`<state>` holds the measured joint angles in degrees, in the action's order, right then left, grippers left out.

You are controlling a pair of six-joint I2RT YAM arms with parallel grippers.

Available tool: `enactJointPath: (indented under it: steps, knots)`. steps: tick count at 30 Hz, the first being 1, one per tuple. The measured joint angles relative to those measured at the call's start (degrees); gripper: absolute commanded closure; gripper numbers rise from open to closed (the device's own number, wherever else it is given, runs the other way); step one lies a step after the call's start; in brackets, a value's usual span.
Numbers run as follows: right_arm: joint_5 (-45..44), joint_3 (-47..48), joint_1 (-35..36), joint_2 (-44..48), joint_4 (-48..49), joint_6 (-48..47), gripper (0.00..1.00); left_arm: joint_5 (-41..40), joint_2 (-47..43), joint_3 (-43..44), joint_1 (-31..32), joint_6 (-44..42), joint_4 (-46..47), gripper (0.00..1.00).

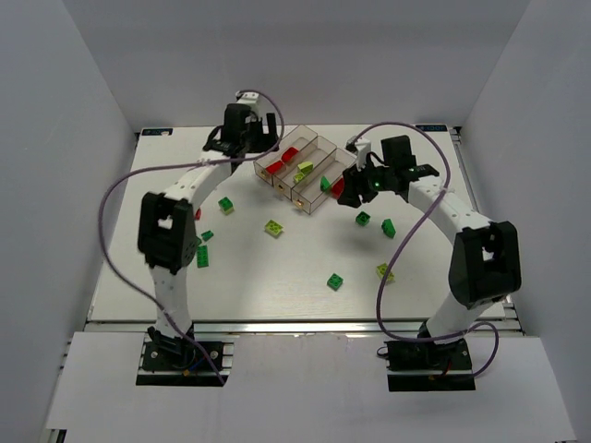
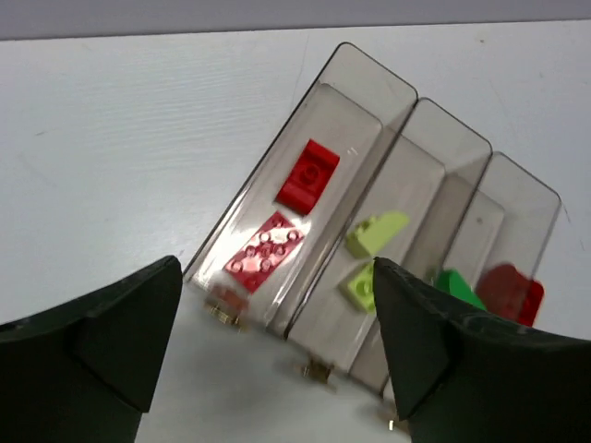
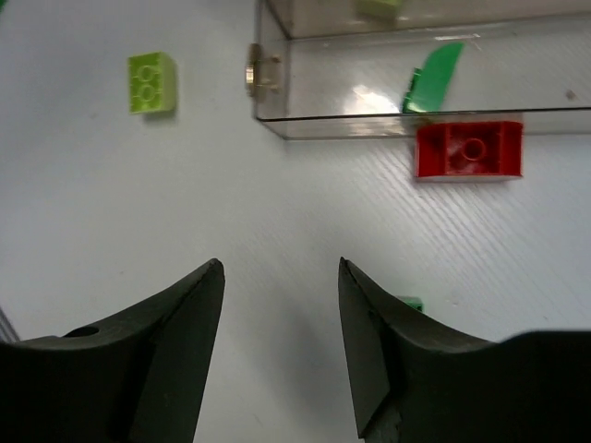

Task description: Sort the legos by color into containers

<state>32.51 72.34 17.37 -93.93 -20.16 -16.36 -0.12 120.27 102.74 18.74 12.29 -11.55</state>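
Observation:
The containers (image 1: 307, 201) are three joined clear trays at the back middle of the table. In the left wrist view the left tray (image 2: 365, 69) holds two red legos (image 2: 307, 173), the middle one two pale green legos (image 2: 377, 233), and the right one a dark green piece (image 2: 457, 286). My left gripper (image 1: 254, 148) (image 2: 277, 268) hangs open and empty over the trays' near end. My right gripper (image 1: 351, 189) (image 3: 280, 263) is open and empty above bare table. A red lego (image 3: 468, 149) (image 1: 339, 187) lies just outside the tray wall (image 3: 351, 115), ahead of it.
Loose legos lie scattered on the table: dark green ones (image 1: 225, 205) (image 1: 201, 257) (image 1: 334, 281) (image 1: 389, 227), pale green ones (image 1: 274, 227) (image 1: 385, 271) (image 3: 151, 82). A small dark green brick (image 3: 411, 303) peeks out beside my right gripper's finger. White walls enclose the table.

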Motion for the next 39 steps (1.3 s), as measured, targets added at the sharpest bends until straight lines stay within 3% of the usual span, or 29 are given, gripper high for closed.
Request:
enactJointPath:
  steps: [6,7,9,14,19,26,39]
  knots:
    - [-6.67,7.45,-0.55,-9.79,-2.38,7.13,0.38,-1.27,-29.2,-26.75,-1.68,5.84,5.38,0.02]
    - [-7.41,7.54,-0.57,-10.51,-2.4,7.89,0.34,-1.66,-32.74,-29.57,-2.05,6.99,5.75,0.02]
    - [-8.83,7.58,-0.63,-11.52,-2.29,8.66,0.11,-2.38,-41.13,-36.35,-2.89,8.81,6.45,0.02]
    - [-13.11,11.63,-0.63,-16.02,-1.99,4.26,0.11,-4.87,-56.17,-49.13,-3.58,13.33,4.02,0.02]
    - [-14.36,17.42,-0.63,-22.34,-2.19,-2.69,0.11,-7.74,-67.58,-56.46,-3.52,16.92,-1.2,0.02]
    - [-14.36,23.93,-0.66,-29.94,-3.8,-9.35,0.11,-11.26,-75.19,-58.27,-3.54,20.31,-5.29,0.02]
    - [-11.89,24.87,-0.63,-31.26,-3.72,-11.32,0.11,-12.66,-76.06,-59.95,-3.54,23.37,-6.12,0.02]
